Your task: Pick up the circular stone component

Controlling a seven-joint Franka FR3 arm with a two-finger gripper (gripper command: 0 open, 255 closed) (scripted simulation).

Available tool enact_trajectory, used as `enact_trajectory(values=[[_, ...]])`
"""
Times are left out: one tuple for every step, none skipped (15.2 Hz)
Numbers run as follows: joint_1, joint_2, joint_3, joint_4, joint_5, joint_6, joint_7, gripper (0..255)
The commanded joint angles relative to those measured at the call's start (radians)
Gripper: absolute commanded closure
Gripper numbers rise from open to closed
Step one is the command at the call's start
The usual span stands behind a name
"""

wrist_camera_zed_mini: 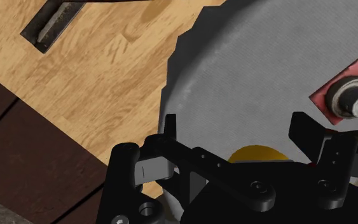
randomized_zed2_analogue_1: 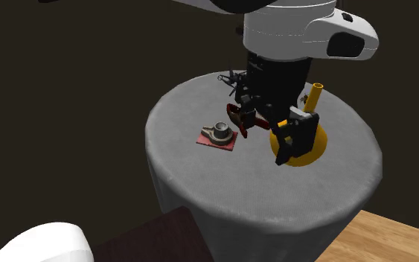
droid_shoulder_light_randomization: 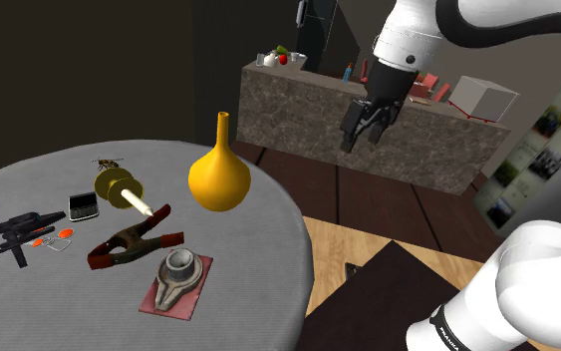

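The circular stone component (droid_shoulder_light_randomization: 179, 269) is a grey ring-shaped piece with a spout, lying on a small red mat (droid_shoulder_light_randomization: 158, 299) near the front of the round grey-clothed table (droid_shoulder_light_randomization: 268, 229). It also shows in the second exterior view (randomized_zed2_analogue_1: 220, 132) and the wrist view (wrist_camera_zed_mini: 352, 98). My black gripper (droid_shoulder_light_randomization: 366, 128) hangs high in the air, off the table's edge toward the shoulder view's right, well apart from the component. Its fingers (wrist_camera_zed_mini: 171, 127) stand open with nothing between them. In the second exterior view the gripper (randomized_zed2_analogue_1: 273, 128) partly covers the yellow vase (randomized_zed2_analogue_1: 308, 149).
A yellow long-necked vase (droid_shoulder_light_randomization: 220, 179) stands mid-table. A red-and-black clamp (droid_shoulder_light_randomization: 129, 244) lies beside the mat. Farther along are a gold knob (droid_shoulder_light_randomization: 119, 187), a phone (droid_shoulder_light_randomization: 84, 207) and a black toy (droid_shoulder_light_randomization: 4, 229). A stone counter (droid_shoulder_light_randomization: 308, 110) stands behind; wooden floor (wrist_camera_zed_mini: 75, 95) lies below.
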Motion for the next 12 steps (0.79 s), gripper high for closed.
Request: enact_trajectory(values=[[0.010, 0.045, 0.038, -0.007, 0.020, 0.051, 0.044, 0], [0.015, 0.065, 0.056, -0.008, 0.028, 0.072, 0.064, 0], [0.020, 0.087, 0.074, -0.009, 0.035, 0.094, 0.085, 0], [0.024, 0.110, 0.092, -0.008, 0.042, 0.115, 0.106, 0], [0.028, 0.134, 0.110, -0.006, 0.047, 0.137, 0.126, 0], [0.032, 0.160, 0.128, -0.003, 0.052, 0.159, 0.147, 0], [0.035, 0.186, 0.146, 0.002, 0.056, 0.180, 0.168, 0], [0.037, 0.214, 0.164, 0.008, 0.058, 0.201, 0.190, 0], [0.040, 0.243, 0.182, 0.015, 0.060, 0.222, 0.211, 0], [0.042, 0.272, 0.200, 0.024, 0.059, 0.242, 0.233, 0], [0.043, 0.303, 0.218, 0.034, 0.058, 0.262, 0.256, 0], [0.045, 0.335, 0.235, 0.045, 0.055, 0.282, 0.279, 0]])
